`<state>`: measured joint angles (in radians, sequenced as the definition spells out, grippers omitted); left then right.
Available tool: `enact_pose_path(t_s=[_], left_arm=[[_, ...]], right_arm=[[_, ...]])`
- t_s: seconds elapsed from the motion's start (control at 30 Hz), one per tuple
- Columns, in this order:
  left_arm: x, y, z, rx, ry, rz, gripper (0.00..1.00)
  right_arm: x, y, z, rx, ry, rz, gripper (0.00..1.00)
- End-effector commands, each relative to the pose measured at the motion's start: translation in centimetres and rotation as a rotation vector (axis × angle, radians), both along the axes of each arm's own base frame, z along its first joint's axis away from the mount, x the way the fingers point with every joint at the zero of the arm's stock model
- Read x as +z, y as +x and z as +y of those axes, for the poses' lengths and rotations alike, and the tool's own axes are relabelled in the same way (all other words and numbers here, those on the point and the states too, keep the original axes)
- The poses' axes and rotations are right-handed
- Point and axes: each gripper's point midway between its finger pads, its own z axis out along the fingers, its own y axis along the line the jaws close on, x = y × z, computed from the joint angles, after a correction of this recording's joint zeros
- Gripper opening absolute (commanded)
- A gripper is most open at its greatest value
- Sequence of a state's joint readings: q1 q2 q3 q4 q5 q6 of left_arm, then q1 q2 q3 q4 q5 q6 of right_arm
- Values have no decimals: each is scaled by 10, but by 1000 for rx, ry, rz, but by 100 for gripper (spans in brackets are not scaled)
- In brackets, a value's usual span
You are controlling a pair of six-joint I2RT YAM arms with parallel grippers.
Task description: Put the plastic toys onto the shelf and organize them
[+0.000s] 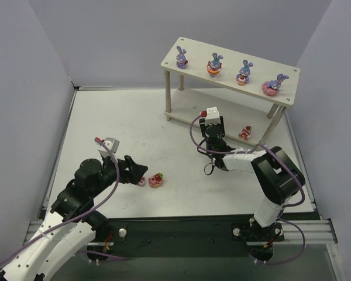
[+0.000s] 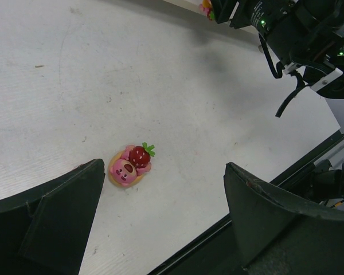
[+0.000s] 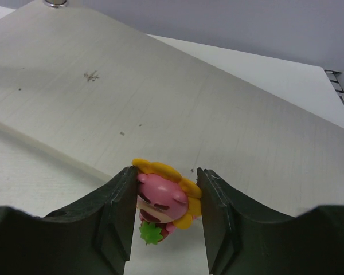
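Plastic toys (image 1: 214, 64): four purple long-eared bunnies stand in a spaced row on the top board of the shelf (image 1: 229, 70). The shelf is pale wood, two tiers, thin round legs. The leftmost bunny (image 1: 181, 57) has a red bit at its side. The middle two sit on orange-pink bases. The rightmost bunny (image 1: 275, 85) lies over a pink ring. A red-pink toy (image 1: 244, 133) sits toward the right of the lower board (image 1: 228, 111), too small for detail. The flower toy (image 3: 160, 195) has a pink face, yellow petals and a green leaf below. It is pinched between the fingers of the right tool (image 3: 166, 170), at the lower board's near edge. The strawberry toy (image 2: 129, 166) is a pink face on a tan base with a red strawberry and green leaf. It lies on the white surface (image 2: 160, 86) just ahead of the left tool (image 2: 163, 166), whose fingers are spread wide and touch nothing.
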<state>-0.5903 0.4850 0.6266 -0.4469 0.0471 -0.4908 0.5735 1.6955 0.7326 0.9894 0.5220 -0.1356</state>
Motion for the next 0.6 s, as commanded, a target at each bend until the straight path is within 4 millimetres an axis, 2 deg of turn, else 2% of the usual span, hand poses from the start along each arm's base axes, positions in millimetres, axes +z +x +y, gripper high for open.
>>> enact_pose_path(t_s=[0.0,0.3,0.4,0.57], left_arm=[[9,3,-7,-20,-32,-37,95],[1,5,-6,-13,-15,-18,95],[1,6,-6,-11,-7,-18,95],[-1,7,-6,-9,-2,-12,95]], right_arm=[[52,26,-6,-28,115,-196,23],[49,36,-20,19,184,-189,26],[43,34,-22,56,211,-167,28],[33,33,-36,70,242,-138,30]])
